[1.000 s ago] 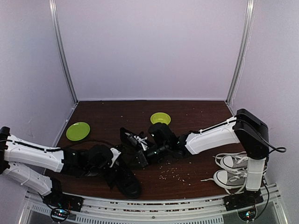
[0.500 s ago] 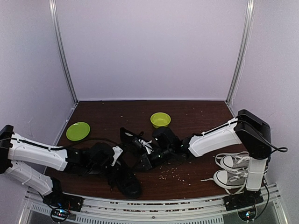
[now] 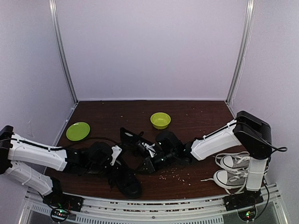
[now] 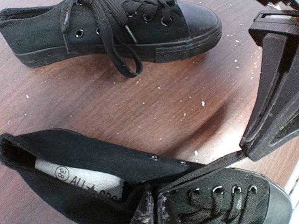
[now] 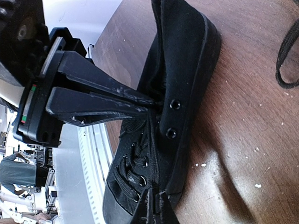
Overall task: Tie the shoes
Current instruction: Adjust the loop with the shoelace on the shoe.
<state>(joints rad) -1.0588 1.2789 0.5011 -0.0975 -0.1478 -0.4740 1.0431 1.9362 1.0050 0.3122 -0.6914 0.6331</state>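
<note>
Grip, left tool (image 5: 156, 100): pinched shut at near black shoe's (image 3: 126, 181) eyelets; contents unclear
Lace (image 4: 210, 167): taut; overpull may drag shoe across table (image 3: 196, 116), or slip out
Grip, right tool (image 4: 244, 150): clamped on lace; far black shoe (image 3: 132, 139) just behind

The dark table (image 3: 201, 114) holds a green plate (image 3: 78, 131) by its left edge, a green bowl (image 3: 160, 120) mid-back, black shoes (image 3: 127, 182) front-centre, white-laced sneakers (image 3: 232, 169) at the front right corner, and scattered crumbs (image 3: 175, 173).

Top view looks down from behind; wrist views close, sharing shoes (image 4: 93, 158).
</note>
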